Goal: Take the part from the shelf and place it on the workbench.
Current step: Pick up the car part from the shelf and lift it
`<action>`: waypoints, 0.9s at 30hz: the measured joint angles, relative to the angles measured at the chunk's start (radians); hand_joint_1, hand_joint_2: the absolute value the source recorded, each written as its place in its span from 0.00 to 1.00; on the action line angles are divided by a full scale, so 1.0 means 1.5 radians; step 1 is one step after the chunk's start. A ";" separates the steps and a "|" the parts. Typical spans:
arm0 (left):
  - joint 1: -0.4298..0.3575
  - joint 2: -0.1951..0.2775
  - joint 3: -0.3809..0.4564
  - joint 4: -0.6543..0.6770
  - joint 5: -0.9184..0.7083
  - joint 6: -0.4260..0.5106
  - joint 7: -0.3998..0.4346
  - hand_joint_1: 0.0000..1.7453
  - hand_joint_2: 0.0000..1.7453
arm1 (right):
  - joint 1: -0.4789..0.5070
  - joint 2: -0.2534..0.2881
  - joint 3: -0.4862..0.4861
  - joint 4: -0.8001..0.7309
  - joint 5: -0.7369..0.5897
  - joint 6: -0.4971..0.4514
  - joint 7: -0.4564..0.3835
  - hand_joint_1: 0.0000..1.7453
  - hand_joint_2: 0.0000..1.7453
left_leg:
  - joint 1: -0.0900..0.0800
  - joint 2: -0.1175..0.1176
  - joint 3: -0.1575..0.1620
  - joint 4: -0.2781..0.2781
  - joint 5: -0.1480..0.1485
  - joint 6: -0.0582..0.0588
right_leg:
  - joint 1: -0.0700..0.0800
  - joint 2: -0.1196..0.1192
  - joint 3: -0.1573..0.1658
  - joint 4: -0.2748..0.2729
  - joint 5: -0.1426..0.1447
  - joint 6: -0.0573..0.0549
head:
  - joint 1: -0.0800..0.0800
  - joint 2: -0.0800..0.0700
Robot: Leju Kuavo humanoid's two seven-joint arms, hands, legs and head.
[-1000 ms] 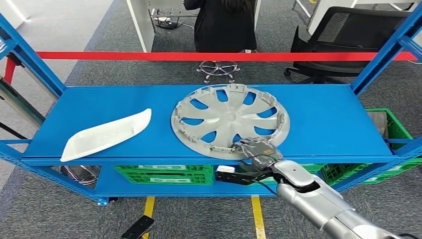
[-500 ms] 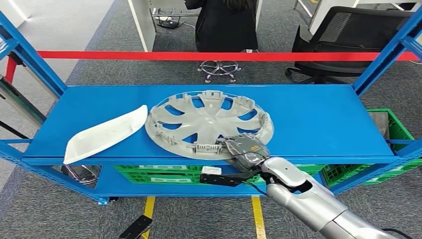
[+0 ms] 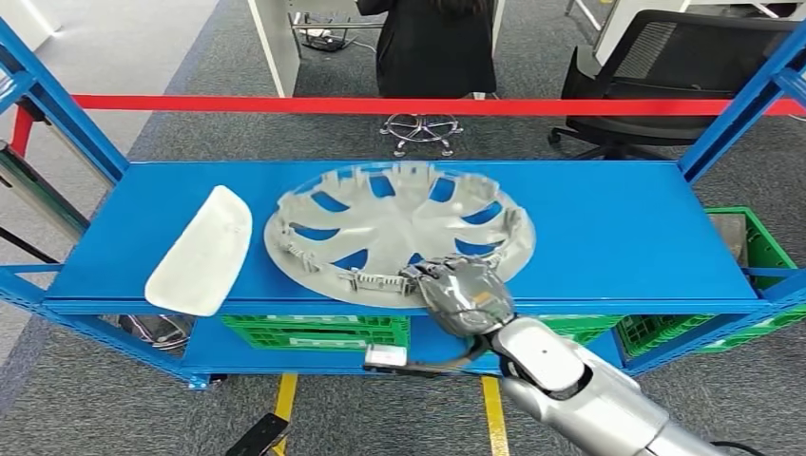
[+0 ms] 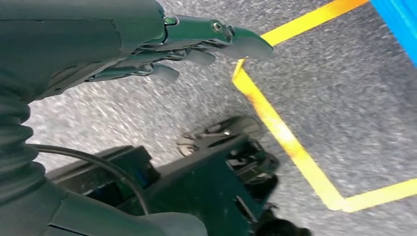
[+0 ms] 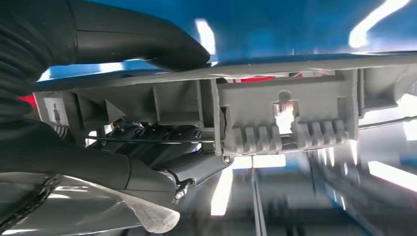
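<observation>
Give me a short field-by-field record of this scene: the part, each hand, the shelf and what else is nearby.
part: grey wheel cover, near edge raised off the shelf
right hand: grips the wheel cover's near rim
left hand: hangs over the floor, fingers apart, holding nothing
shelf: blue, with a white curved panel left of the wheel cover, not touching its rim
below shelf: green crates
floor: yellow tape lines
behind: red barrier tape, a seated person, black chair

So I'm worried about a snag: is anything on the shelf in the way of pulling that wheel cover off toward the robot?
Nothing visible. The right hand holds the wheel cover at its near rim, already at the shelf front edge. The white panel lies beside it.
</observation>
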 joint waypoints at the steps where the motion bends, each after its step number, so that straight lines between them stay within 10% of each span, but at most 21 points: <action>1: 0.002 0.001 0.004 0.000 0.003 -0.005 -0.010 0.00 1.00 | 0.018 -0.009 0.000 -0.034 0.048 -0.041 0.016 1.00 1.00 | 0.000 0.000 -0.001 0.000 0.000 0.000 | 0.000 0.000 -0.001 0.000 0.000 0.000 | 0.000 0.000; 12: 0.010 0.005 0.018 0.002 -0.003 -0.011 -0.030 0.00 1.00 | 0.180 -0.062 -0.028 -0.216 0.218 -0.196 0.056 1.00 1.00 | 0.000 -0.003 -0.003 0.000 0.000 0.000 | 0.000 -0.003 -0.002 0.000 -0.001 0.000 | 0.000 0.000; 27: 0.009 0.004 0.034 0.002 -0.003 -0.011 -0.076 0.00 1.00 | 0.289 -0.067 -0.079 -0.319 0.035 -0.218 -0.058 1.00 1.00 | -0.006 -0.004 -0.003 0.002 -0.002 0.005 | -0.006 -0.004 -0.001 -0.001 -0.002 0.004 | 0.000 0.000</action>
